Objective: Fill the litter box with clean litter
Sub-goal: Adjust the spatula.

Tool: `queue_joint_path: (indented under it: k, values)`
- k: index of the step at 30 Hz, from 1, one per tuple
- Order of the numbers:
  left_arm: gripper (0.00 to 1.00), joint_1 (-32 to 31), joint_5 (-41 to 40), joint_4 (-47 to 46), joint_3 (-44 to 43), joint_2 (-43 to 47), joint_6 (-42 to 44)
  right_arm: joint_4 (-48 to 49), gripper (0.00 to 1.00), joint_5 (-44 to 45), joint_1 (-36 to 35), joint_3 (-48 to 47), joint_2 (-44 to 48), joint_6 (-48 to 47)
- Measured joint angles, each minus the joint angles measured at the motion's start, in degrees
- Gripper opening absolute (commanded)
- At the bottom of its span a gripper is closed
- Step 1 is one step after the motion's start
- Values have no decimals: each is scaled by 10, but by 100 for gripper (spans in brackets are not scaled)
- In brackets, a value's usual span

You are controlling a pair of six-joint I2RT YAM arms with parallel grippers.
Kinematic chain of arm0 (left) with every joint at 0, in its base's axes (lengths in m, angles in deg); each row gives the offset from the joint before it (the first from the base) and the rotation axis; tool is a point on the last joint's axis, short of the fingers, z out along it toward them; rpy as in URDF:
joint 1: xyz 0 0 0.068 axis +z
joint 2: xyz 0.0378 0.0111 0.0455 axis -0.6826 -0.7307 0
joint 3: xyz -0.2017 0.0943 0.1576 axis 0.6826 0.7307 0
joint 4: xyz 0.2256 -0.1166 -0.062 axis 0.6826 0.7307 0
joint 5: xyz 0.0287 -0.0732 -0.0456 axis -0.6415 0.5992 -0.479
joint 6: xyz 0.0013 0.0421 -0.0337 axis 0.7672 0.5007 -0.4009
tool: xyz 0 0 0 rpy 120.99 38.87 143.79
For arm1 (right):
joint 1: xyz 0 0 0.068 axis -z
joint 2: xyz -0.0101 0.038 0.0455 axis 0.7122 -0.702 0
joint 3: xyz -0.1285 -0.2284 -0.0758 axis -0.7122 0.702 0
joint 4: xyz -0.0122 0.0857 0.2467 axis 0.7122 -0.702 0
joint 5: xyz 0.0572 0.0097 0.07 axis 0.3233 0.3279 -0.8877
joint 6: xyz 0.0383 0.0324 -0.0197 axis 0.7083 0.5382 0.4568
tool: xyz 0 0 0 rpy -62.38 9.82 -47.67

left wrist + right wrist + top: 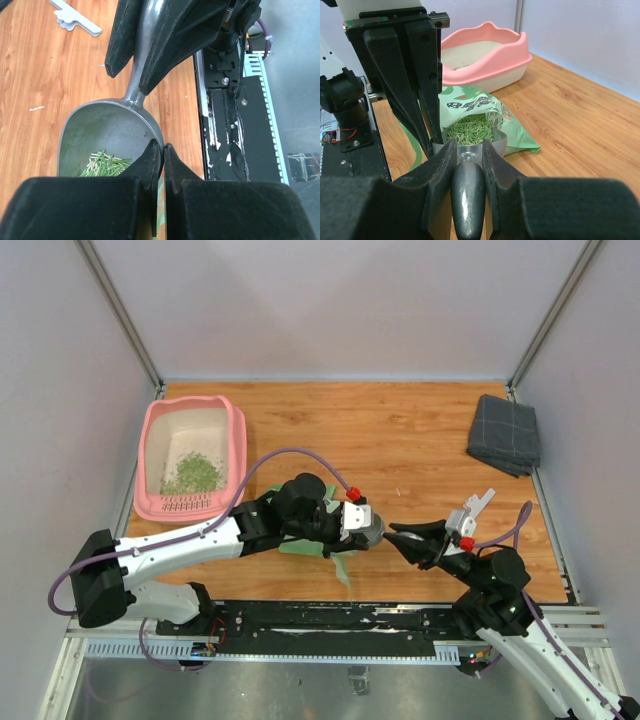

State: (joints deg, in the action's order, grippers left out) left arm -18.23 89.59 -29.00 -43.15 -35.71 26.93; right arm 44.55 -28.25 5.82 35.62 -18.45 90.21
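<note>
Grey metal scoop [105, 135] sits bowl-first at the mouth of the green litter bag [515, 132], with a small heap of clean litter [102, 165] in the bowl. Jaws of the right gripper [469, 148] are clamped on the scoop handle. Jaws of the left gripper [162, 148] are pressed together, and the scoop's rim looks pinched between them, holding the scoop steady. Pink litter box [238, 445] is at the far left of the wooden table [400, 430], well apart from the scoop. It has a thin green patch of litter on its cream floor, so it's mostly unfilled. Risks: the thin pinch on the scoop rim could slip and the scoop tilt. The left fingers are right against the scoop rim, so a deeper push may knock them. The left arm lies between scoop and box, so the carry across could clip it, tilt, and scatter granules on the wood. Writing: dark printed characters on the bag, look Chinese, not readable. Grey folded cloth [503, 435] far right and white clip [478, 504] by the right arm show no labels.
</note>
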Motion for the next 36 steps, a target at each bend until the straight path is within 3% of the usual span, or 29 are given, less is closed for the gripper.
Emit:
queue_joint_path:
  k: [2, 4, 10, 11, 19, 26, 31, 36]
  values:
    - [0, 0, 1, 4, 0, 0, 4, -9, 2, -1, 0, -2, 0, 0]
    - [0, -1, 1, 5, 0, 0, 9, -31, 9, -1, 0, -12, -2, 0]
    - [0, -5, -6, 7, 0, 3, 22, -125, 64, 23, 0, -64, -22, 0]
    - [0, -4, -8, 10, 0, 3, 25, -148, 67, 35, 0, -78, -28, 2]
    - [0, -3, -38, 47, -4, 3, 43, -324, 70, 66, 0, -297, -84, -24]
    - [0, -3, -52, 60, -9, 3, 52, -494, 68, 68, 0, -552, -257, -189]
    - [0, -3, -62, 64, -10, 3, 56, -616, 70, 67, -4, -582, -380, -285]
    - [0, -5, -70, 65, -10, 3, 64, -672, 67, 59, -5, -611, -476, -303]
